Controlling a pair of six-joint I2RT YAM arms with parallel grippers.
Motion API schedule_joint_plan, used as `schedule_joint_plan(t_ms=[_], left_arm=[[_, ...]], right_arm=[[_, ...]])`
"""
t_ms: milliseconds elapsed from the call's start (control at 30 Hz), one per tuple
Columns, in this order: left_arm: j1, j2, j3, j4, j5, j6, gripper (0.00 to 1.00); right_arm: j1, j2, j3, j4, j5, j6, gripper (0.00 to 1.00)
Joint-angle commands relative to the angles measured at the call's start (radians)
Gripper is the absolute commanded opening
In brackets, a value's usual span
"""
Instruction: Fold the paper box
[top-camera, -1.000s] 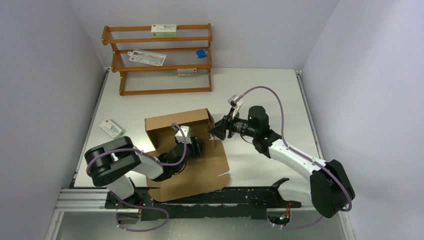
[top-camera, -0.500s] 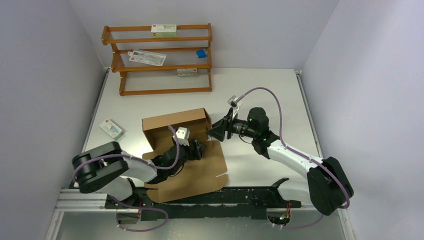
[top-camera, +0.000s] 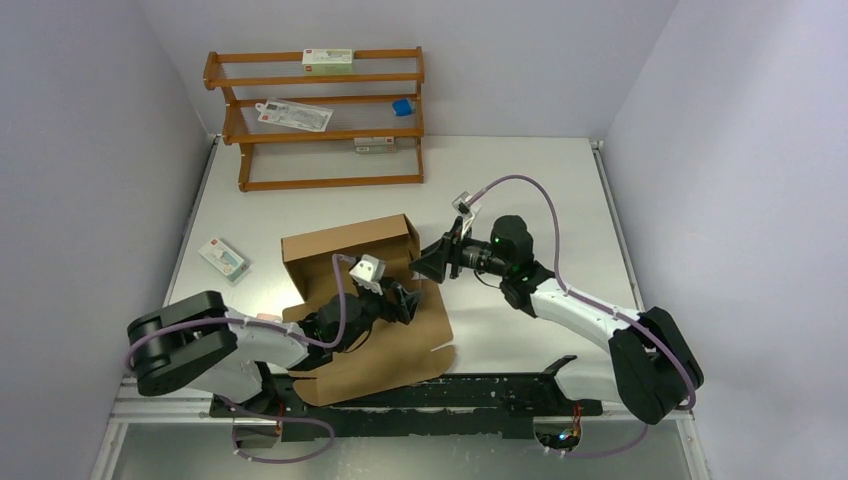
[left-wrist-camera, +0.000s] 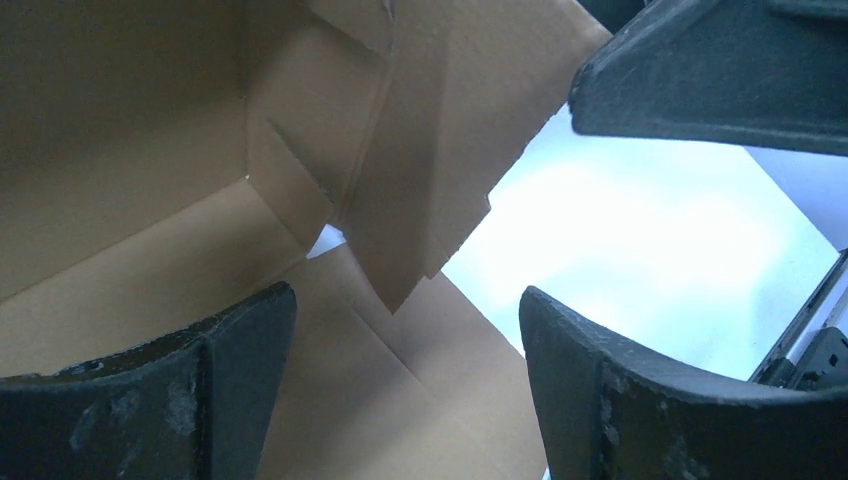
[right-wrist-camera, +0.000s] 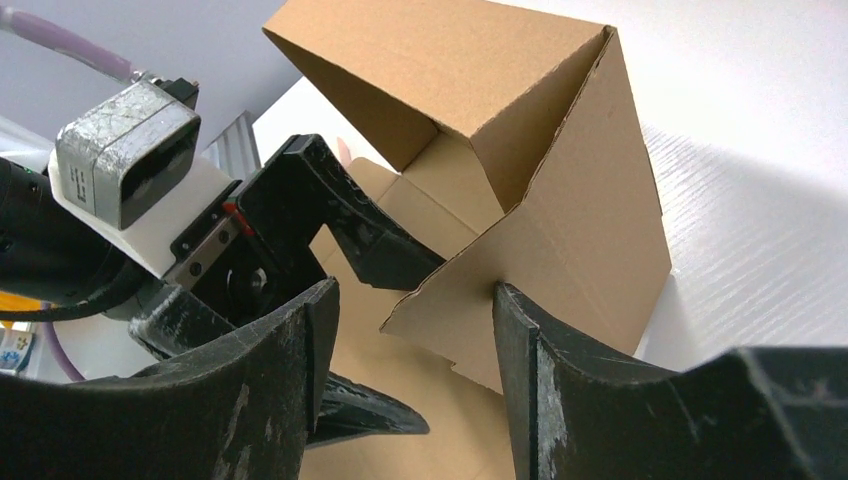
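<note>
The left arm's elbow has swung out to the left and sunk lower since the last look. The left tool (top-camera: 404, 298) has spread its fingers wider, and the paper box (top-camera: 345, 252) has slid a touch left.

Nearest me, the box's big flat panel lies on the tabletop (top-camera: 520, 180), with its near edge at the black rail by the arm bases. The left arm stretches low across that panel. Its tool is released, fingers (left-wrist-camera: 230, 340) well apart and nothing clamped between them. Through the gap I'm looking into the box's inside corner, where a loose tabbed flap hangs at an angle with white tabletop showing beyond it.

Just past the panel the box's back wall stands upright, and its right end is folded round into a corner. The right tool (top-camera: 426, 262) comes in from the right at that end. It's spread too, not clenched. On the right wrist camera the free corner of the side flap sits between its fingers (right-wrist-camera: 270, 370) without being pinched, though I can't tell whether it brushes one of them. One left-tool finger reaches up behind that flap, on its inner side.

Left of the box, well apart, a small white carton (top-camera: 222, 256) lies flat. Farthest back, the wooden rack (top-camera: 330, 181) stands against the wall with white cartons and a small blue item on its shelves.
</note>
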Motion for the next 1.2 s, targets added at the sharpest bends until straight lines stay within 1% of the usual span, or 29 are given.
schedule_joint_plan(t_ms=[0,133,233,367,567,633,733,833,1000,1067,1167], left_arm=[[-0.006,0.073,0.058,0.114,-0.002,0.05,0.87],[-0.005,0.132,0.11,0.131,-0.044,0.07,0.87],[-0.006,0.172,0.148,0.096,-0.11,0.065,0.83],[-0.004,0.191,0.151,0.079,-0.161,0.057,0.73],[0.029,0.172,0.111,0.072,-0.177,0.041,0.5],[0.042,0.169,0.108,0.061,-0.172,0.037,0.46],[0.059,0.169,0.109,0.052,-0.16,0.036,0.45],[0.07,0.17,0.1,0.057,-0.134,0.031,0.4],[0.088,0.166,0.092,0.045,-0.113,0.018,0.39],[0.094,0.164,0.09,0.046,-0.104,0.015,0.39],[0.101,0.165,0.09,0.046,-0.099,0.013,0.39]], right_arm=[[0.016,0.009,0.009,0.039,0.01,0.011,0.62],[0.024,0.009,0.007,0.039,0.016,0.011,0.62],[0.026,0.002,0.006,0.033,0.021,0.006,0.62],[0.025,-0.022,0.005,0.015,0.033,-0.017,0.62],[0.026,-0.066,0.017,-0.04,0.077,-0.107,0.62],[0.026,-0.077,0.023,-0.053,0.089,-0.136,0.62],[0.025,-0.087,0.028,-0.068,0.116,-0.178,0.62],[0.025,-0.091,0.016,-0.057,0.167,-0.253,0.63],[0.02,-0.077,-0.037,0.051,0.267,-0.382,0.67],[0.02,-0.047,-0.04,0.08,0.243,-0.462,0.69],[0.018,0.025,-0.018,0.111,0.178,-0.522,0.72]])
